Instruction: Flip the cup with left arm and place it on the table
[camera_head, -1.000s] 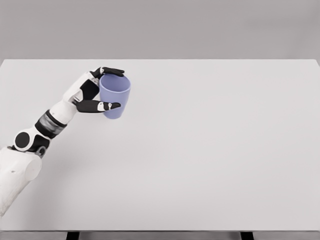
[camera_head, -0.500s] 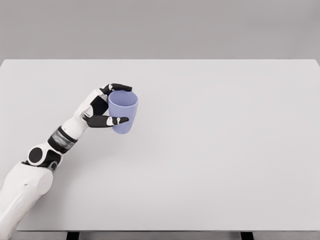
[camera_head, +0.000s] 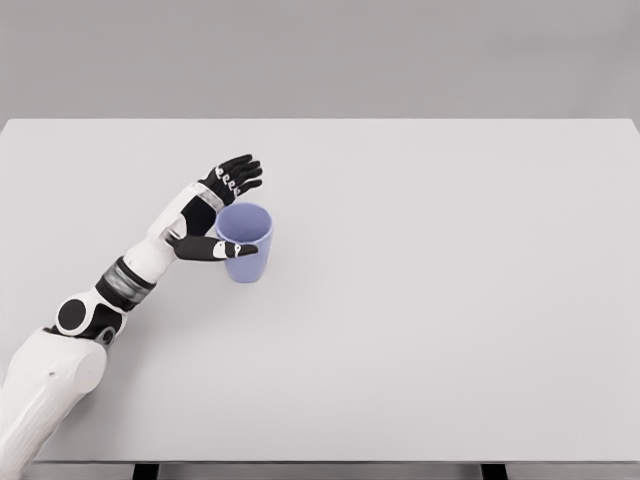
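Now the cup (camera_head: 245, 243) stood upright on the tabletop (camera_head: 430, 300), with its open mouth facing up. It was a light purple cup, and it sat on the left part of the tabletop, about halfway back. The left hand (camera_head: 212, 214) was right beside the cup, on its left. Its fingers (camera_head: 238, 172) were spread apart and lifted above the far rim, not squeezing anything. The thumb (camera_head: 222, 249) reached across the near side of the cup; whether it touched the cup could not be told. The white arm (camera_head: 70, 340) came in from the lower left corner and stretched up toward the cup. The tabletop was white and flat.
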